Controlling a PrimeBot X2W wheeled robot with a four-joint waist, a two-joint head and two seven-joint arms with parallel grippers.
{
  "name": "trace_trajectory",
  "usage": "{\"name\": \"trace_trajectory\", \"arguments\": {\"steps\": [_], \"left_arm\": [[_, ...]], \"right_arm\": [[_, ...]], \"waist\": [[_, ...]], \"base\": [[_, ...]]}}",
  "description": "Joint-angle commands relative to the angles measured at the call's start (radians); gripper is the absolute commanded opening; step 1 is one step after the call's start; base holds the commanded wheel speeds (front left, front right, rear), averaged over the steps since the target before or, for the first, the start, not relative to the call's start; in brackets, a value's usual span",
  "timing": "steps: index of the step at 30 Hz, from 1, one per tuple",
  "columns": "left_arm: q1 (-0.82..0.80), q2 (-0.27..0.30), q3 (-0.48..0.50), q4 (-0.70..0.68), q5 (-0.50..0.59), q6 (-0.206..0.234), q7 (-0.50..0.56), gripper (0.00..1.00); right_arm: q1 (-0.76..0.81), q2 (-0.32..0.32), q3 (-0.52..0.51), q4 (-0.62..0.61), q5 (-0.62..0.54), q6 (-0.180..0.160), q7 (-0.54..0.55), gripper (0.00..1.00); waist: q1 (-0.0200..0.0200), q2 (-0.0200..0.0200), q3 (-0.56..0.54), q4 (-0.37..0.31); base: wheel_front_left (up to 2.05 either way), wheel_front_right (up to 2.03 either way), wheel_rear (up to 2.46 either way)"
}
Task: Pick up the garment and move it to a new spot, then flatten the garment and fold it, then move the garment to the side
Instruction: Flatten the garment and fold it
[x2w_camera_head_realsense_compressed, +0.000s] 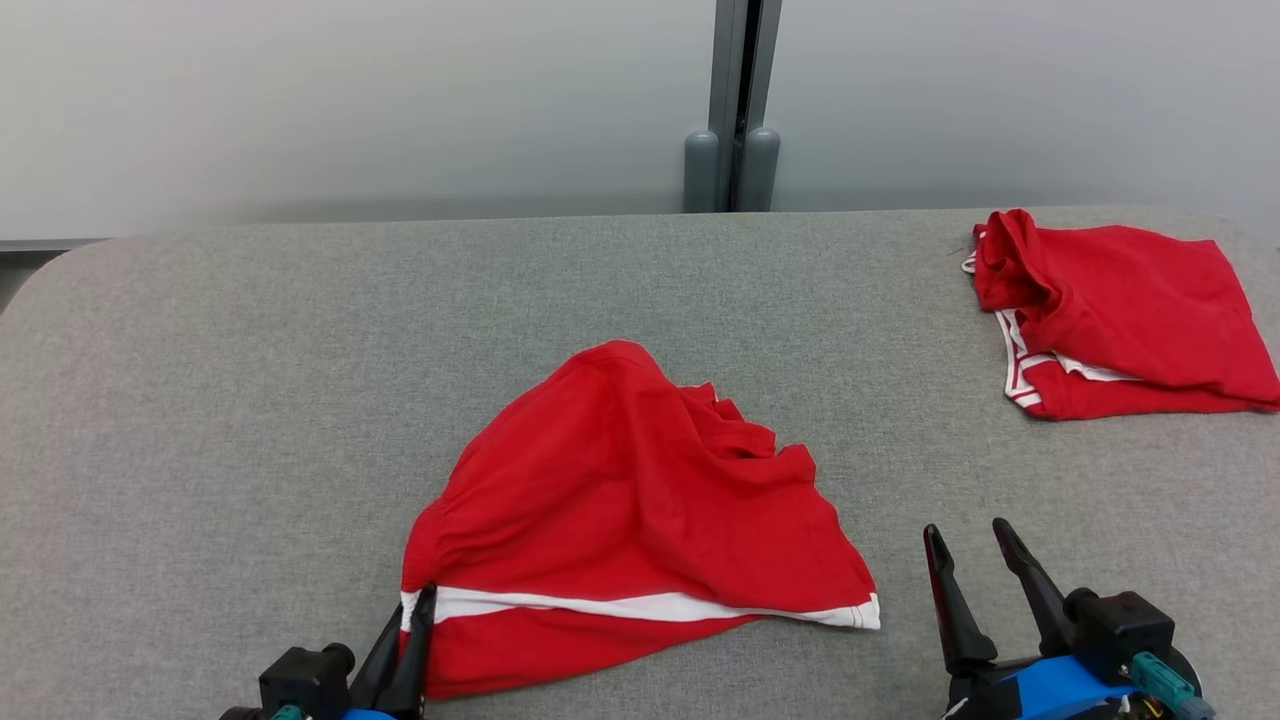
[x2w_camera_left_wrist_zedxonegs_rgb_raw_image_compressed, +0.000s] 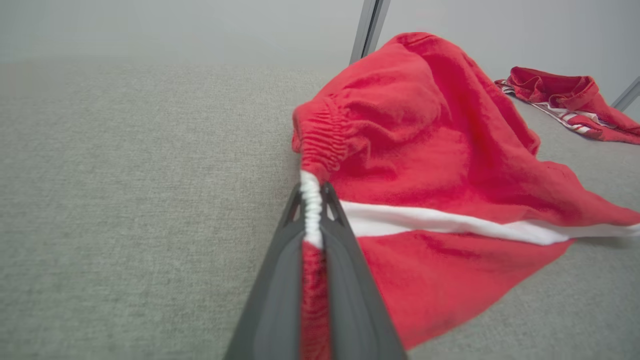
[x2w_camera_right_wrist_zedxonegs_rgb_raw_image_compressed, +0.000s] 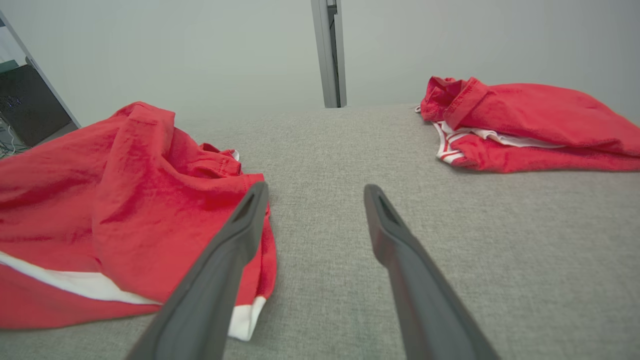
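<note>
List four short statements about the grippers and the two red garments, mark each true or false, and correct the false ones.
1. The left gripper is shut on the gathered edge of the red shorts. True.
2. The right gripper holds the shorts' hem. False: it is open and empty, beside the shorts.
3. A second red garment lies far right on the grey table. True.
4. The two garments overlap. False: bare table separates them.

A grey, fabric-covered table (x2w_camera_head_realsense_compressed: 250, 400) carried a folded red garment (x2w_camera_head_realsense_compressed: 1130, 300) with white trim near its far right corner. Behind the table stood a pale wall (x2w_camera_head_realsense_compressed: 350, 100) and, at the middle, a grey vertical post (x2w_camera_head_realsense_compressed: 735, 100).
</note>
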Motion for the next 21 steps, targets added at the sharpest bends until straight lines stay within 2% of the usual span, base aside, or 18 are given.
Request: {"name": "trace_trajectory", "arguments": {"steps": [1, 2, 3, 7, 16, 21], "left_arm": [[0.008, -0.005, 0.009, 0.005, 0.012, -0.001, -0.002, 0.19], [0.01, -0.009, 0.01, 0.007, 0.014, -0.001, -0.002, 0.86], [0.011, -0.015, 0.017, 0.006, 0.016, -0.001, -0.002, 1.0], [0.008, -0.033, 0.05, -0.042, 0.039, -0.001, -0.002, 1.0], [0.039, -0.073, 0.209, -0.213, 0.128, -0.001, -0.002, 1.0], [0.051, -0.084, 0.253, -0.242, 0.171, -0.001, -0.002, 1.0]], "right_arm": [[-0.007, -0.001, -0.006, 0.005, 0.004, 0.0, -0.003, 1.0], [-0.007, -0.001, -0.006, 0.007, 0.004, 0.0, -0.003, 1.0], [-0.008, -0.001, -0.007, 0.009, 0.004, 0.0, -0.003, 1.0], [-0.008, -0.001, -0.01, 0.011, 0.002, 0.0, -0.003, 1.0], [-0.009, -0.005, -0.013, -0.02, -0.009, 0.0, -0.003, 1.0], [-0.002, -0.004, -0.01, -0.041, -0.01, 0.0, -0.003, 1.0]], "waist": [[0.0, -0.0002, -0.002, 0.0], [0.0, -0.0002, -0.004, 0.0], [0.0, -0.0002, -0.005, 0.001], [0.0, -0.0002, -0.01, 0.003], [0.0, -0.0002, -0.026, 0.005], [0.0, -0.0002, -0.043, 0.004]], "base": [[0.0, 0.0, 0.0], [0.0, 0.0, 0.0], [0.0, 0.0, 0.0], [0.0, 0.0, 0.0], [0.0, 0.0, 0.0], [0.0, 0.0, 0.0]]}}
